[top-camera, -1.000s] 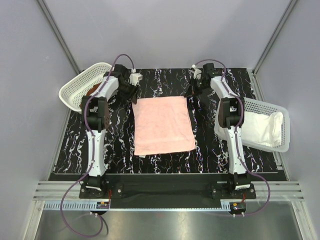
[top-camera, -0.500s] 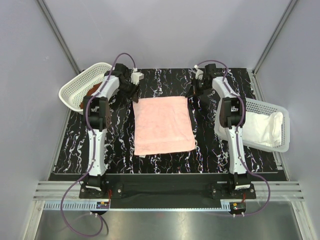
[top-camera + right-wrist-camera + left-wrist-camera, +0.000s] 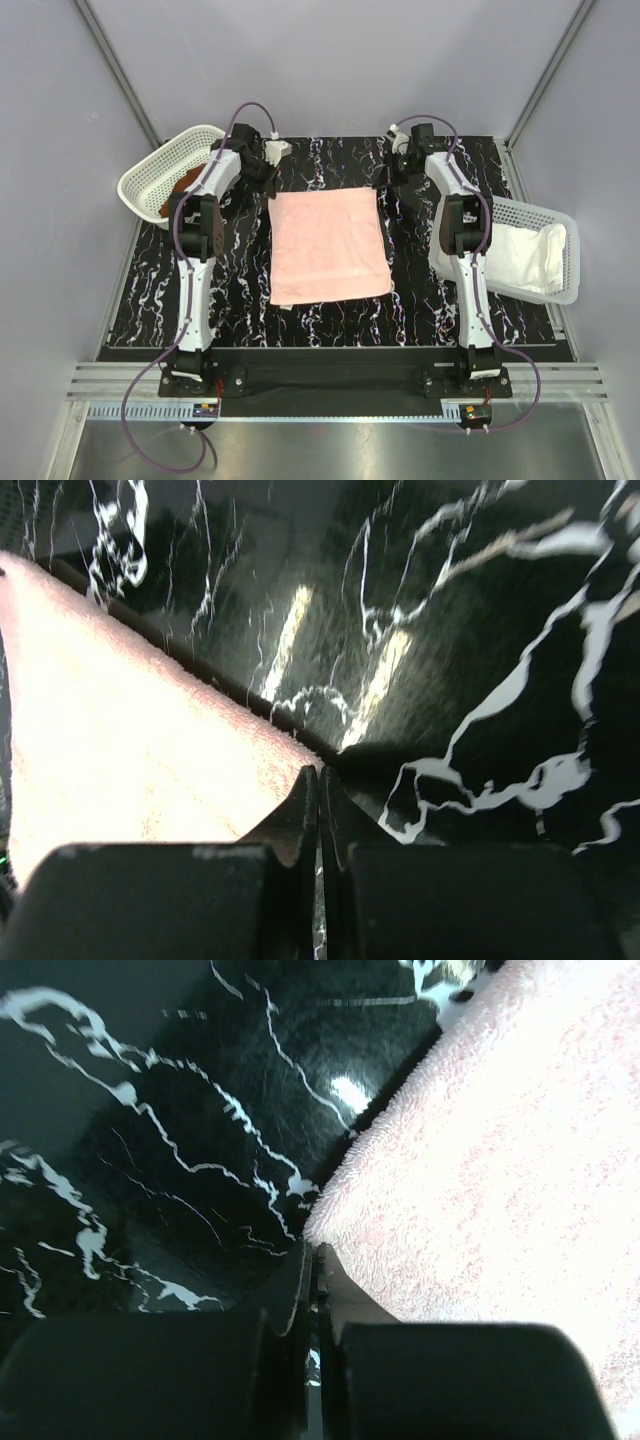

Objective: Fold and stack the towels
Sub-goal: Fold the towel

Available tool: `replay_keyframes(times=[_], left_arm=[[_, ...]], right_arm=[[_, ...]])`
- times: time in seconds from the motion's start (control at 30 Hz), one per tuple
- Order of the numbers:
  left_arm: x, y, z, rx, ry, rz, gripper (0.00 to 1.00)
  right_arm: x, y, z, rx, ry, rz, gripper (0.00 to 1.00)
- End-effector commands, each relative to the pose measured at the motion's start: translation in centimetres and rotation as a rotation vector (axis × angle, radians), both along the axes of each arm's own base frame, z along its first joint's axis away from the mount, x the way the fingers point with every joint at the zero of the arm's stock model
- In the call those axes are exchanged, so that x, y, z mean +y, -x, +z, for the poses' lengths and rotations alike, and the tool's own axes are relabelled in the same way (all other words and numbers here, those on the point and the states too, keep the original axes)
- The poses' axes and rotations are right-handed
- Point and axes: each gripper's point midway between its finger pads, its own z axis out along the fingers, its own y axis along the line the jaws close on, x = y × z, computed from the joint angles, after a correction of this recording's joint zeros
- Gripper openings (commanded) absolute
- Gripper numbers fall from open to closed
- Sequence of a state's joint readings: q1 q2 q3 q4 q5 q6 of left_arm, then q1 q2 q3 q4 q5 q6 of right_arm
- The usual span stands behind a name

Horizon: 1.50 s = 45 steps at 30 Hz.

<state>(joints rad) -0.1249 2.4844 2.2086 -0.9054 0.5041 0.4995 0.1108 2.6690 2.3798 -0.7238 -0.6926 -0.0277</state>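
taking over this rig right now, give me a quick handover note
On the left gripper the jaws are shut on the far-left corner of the pink towel.
On the right gripper the jaws are shut on its far-right corner.
The pink towel lies flat and unfolded in the middle of the table. The rust-brown towel is in the left basket, the cream-white towel in the right basket.
Done: nothing folded or stacked yet.
Left: fold the pink towel, then fetch, fold and stack the other two.
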Motion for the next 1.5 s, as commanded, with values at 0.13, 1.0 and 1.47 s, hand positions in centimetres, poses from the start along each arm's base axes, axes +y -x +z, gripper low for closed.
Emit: replay_keyframes(times=[0.13,1.0,1.47], left_arm=[[-1.1,-3.3,8.4,-0.264,0.034,0.007,0.0],[-3.7,14.7,32.5,-0.645,0.007,-0.03,0.0],[-3.7,23.4,33.0,-0.561,0.052,-0.023,0.0]], right_arm=[[-0.4,-4.6,11.7,-0.388,-0.023,-0.039,0.0],[-1.9,15.9,37.0,-0.75,-0.128,-0.084,0.0],[-2.5,24.4,37.5,-0.723,-0.191,-0.122,0.0]])
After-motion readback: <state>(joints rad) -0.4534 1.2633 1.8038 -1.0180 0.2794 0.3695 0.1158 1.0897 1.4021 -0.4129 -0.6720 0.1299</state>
